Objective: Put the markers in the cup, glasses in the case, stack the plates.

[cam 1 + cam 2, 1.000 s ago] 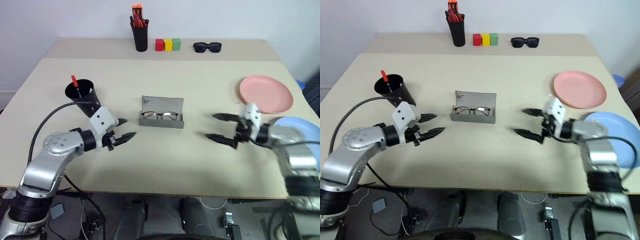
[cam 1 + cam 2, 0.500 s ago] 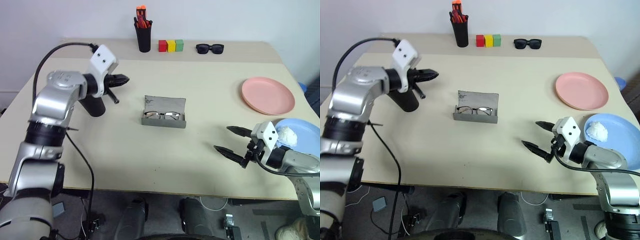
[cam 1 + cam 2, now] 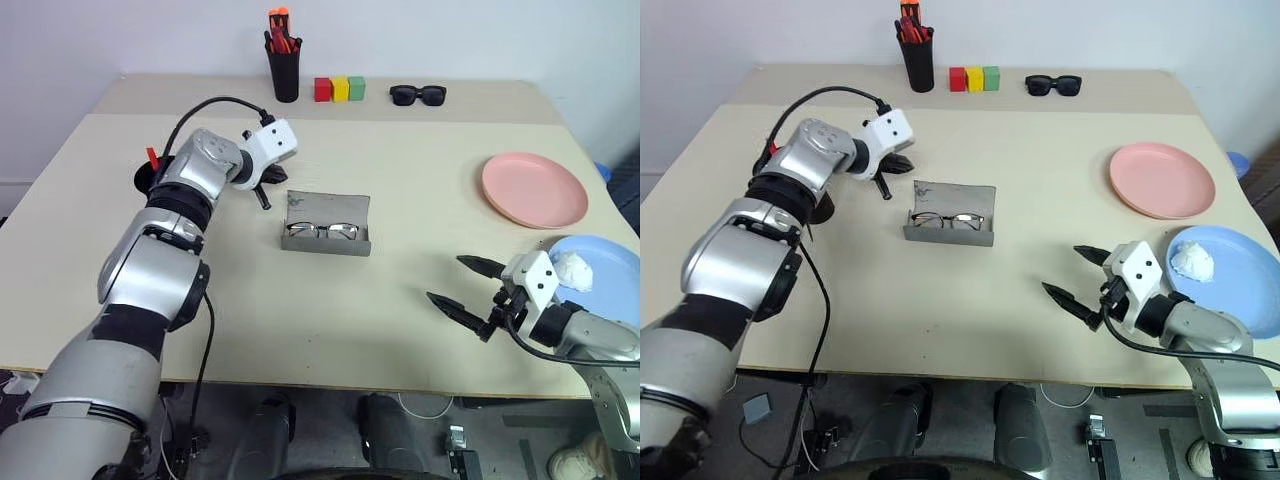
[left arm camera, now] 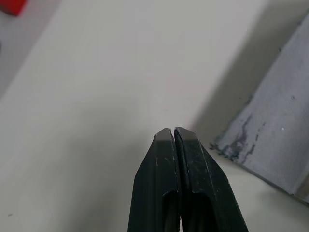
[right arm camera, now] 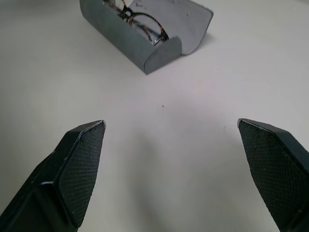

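The grey case [image 3: 327, 238] lies open mid-table with the glasses [image 3: 327, 230] inside. My left gripper [image 3: 265, 204] is shut with nothing in it, its tips just off the raised lid's left corner [image 4: 275, 125]. Behind that arm stands the black cup [image 3: 143, 179], mostly hidden, with one marker's red cap [image 3: 152, 158] poking out. The right gripper [image 3: 468, 285] hangs open near the front right, pointing toward the case [image 5: 140, 41]. The pink plate [image 3: 534, 189] is at the right. The blue plate [image 3: 605, 262] with a white lump [image 3: 570, 268] sits beside my right wrist.
Along the back edge stand a black pen holder with orange-red pens [image 3: 283, 72], a row of red, yellow and green blocks [image 3: 338, 89] and black sunglasses [image 3: 417, 95]. The table's right edge runs close by the blue plate.
My left gripper shut, moved back from the table's front left past the cup, then swung right to the case lid. The right gripper drew back from the middle toward the blue plate, still open.
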Controlling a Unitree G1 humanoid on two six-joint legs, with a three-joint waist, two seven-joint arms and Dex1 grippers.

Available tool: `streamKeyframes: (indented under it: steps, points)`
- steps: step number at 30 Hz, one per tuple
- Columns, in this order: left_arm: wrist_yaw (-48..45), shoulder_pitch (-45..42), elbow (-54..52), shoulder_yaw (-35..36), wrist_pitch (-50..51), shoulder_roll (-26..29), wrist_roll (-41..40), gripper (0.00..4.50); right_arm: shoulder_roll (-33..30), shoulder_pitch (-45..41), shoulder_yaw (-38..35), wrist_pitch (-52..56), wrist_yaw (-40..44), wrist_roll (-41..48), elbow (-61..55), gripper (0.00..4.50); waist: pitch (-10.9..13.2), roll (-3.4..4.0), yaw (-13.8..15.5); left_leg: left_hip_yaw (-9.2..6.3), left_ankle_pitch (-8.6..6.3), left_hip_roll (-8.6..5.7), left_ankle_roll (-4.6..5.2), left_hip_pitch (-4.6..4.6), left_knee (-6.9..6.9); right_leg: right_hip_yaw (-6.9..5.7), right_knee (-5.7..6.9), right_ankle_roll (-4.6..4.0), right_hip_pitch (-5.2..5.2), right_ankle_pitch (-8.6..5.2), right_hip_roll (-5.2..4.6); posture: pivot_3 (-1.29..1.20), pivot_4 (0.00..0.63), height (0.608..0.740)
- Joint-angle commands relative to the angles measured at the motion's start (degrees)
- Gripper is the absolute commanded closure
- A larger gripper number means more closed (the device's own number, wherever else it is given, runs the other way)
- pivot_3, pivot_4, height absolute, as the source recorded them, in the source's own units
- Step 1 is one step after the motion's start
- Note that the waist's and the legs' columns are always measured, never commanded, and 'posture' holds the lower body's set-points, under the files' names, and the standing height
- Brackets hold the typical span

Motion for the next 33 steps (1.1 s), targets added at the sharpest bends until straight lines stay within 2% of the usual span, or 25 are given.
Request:
streamKeyframes:
  steps: [1,6,18,24,27,30,33]
  points:
    - [1.1,-3.2,1.9,0.4,-3.5,-1.5,2.6,4.48,0.3,-1.6,0.6,0.5,-1.6,1.0,-3.5,0.00,0.0,0.00,0.0,0.00,0.00,0.00,0.00,0.00,0.00,0.00,0.01,0.01,-0.01,0.00,0.00,0.00,0.150,0.740]
    - [-1.1,-3.2,3.1,1.3,-5.9,-3.2,3.8,4.48,0.1,-2.5,1.4,0.8,-2.8,1.1,-3.8,0.00,0.0,0.00,-0.1,0.00,0.00,0.00,0.00,0.01,0.00,0.00,0.02,0.02,0.00,-0.01,0.00,0.00,0.150,0.740]
    - [-24.9,0.6,-2.1,4.1,-7.5,-0.7,0.9,4.48,0.1,-4.5,2.7,-5.4,0.0,-0.6,4.6,0.00,0.0,0.01,-0.2,0.00,0.00,0.00,0.00,0.05,0.01,0.00,0.08,0.01,0.02,0.00,0.00,0.00,0.150,0.740]
    - [-33.6,3.7,-9.6,4.4,-5.4,1.8,-0.6,4.48,0.1,-4.5,2.9,-8.2,1.2,-0.8,7.5,0.00,0.0,0.03,-0.4,0.00,0.00,0.00,0.00,0.10,0.02,0.00,0.15,0.00,0.03,0.00,0.00,0.00,0.150,0.740]
    - [-39.4,10.1,-21.1,3.2,-0.8,3.7,-1.8,4.48,1.2,-4.6,1.5,-7.2,-0.8,0.1,8.8,0.00,0.0,0.05,-0.6,-0.01,0.00,0.01,0.00,0.11,0.00,0.01,0.18,0.00,0.02,0.00,0.00,0.00,0.150,0.740]
    - [-39.9,17.0,-30.5,1.3,0.7,5.8,-0.4,4.48,2.0,-4.4,-0.7,-5.8,-4.0,0.4,9.1,0.00,-0.1,0.09,-0.6,-0.06,0.00,0.01,0.00,0.11,-0.01,0.01,0.23,-0.02,0.02,0.01,0.01,0.00,0.150,0.740]
    - [-36.3,20.4,-36.5,2.4,2.7,6.3,-1.1,4.48,2.4,-3.6,-4.0,-4.8,-7.6,0.4,8.3,0.00,-0.1,0.18,-0.2,-0.06,0.00,0.01,0.00,0.19,0.02,0.02,0.25,-0.04,0.09,0.02,0.00,0.00,0.150,0.740]
